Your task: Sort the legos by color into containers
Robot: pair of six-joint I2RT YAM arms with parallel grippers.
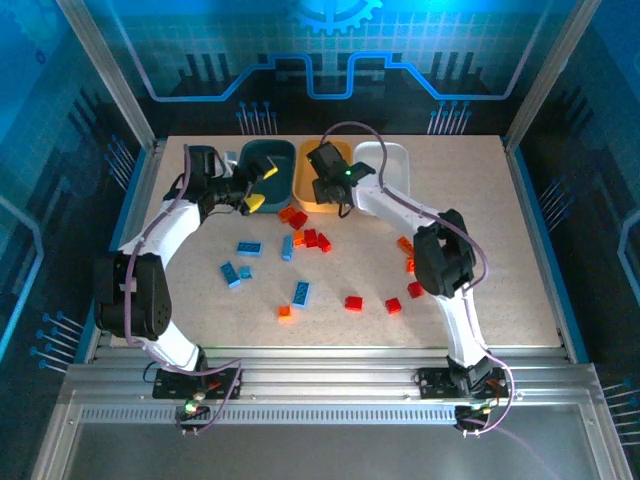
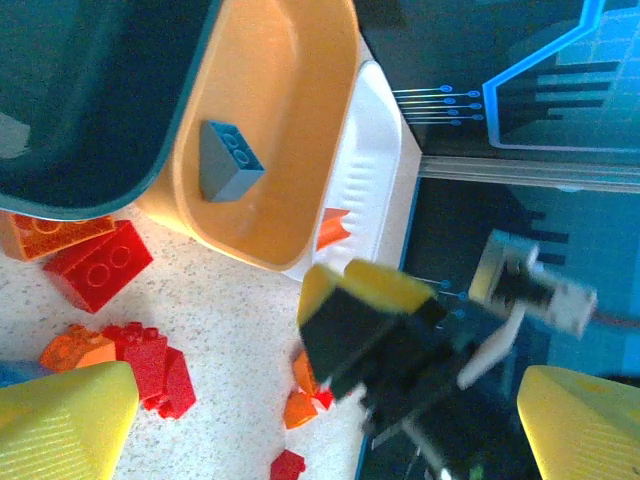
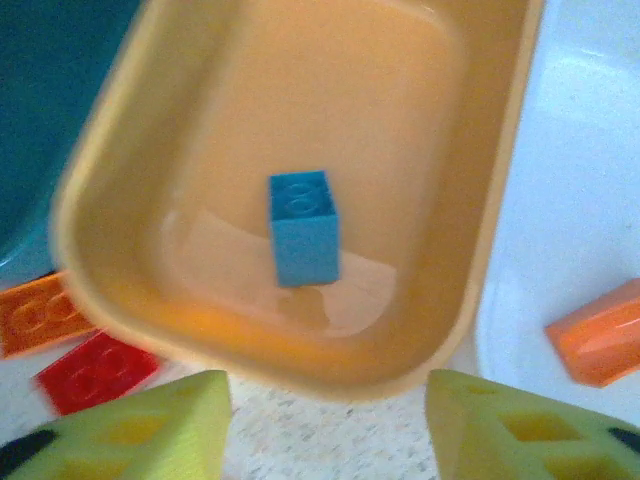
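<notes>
- Right gripper (image 3: pixel 330 420): over the near rim of the yellow tray (image 3: pixel 400 120), fingers apart, holding nothing.
- Blue brick (image 3: pixel 303 228) lies on the tray floor, clear of the fingers.
- Left gripper (image 1: pixel 262 187): wide open, empty, beside the teal tray (image 1: pixel 268 160).
- Orange brick (image 3: pixel 600 335) sits in the white tray (image 3: pixel 580 150), so I'd guess blue goes to yellow and orange to white.
- Next: move down to the bricks in front of the yellow tray, minding that the fingers don't clip the rim.
- Loose bricks (image 1: pixel 300 292) remain on the table; avoid the left arm's side.

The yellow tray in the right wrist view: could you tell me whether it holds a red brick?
No, the yellow tray holds a blue brick; a red brick lies outside.
</notes>
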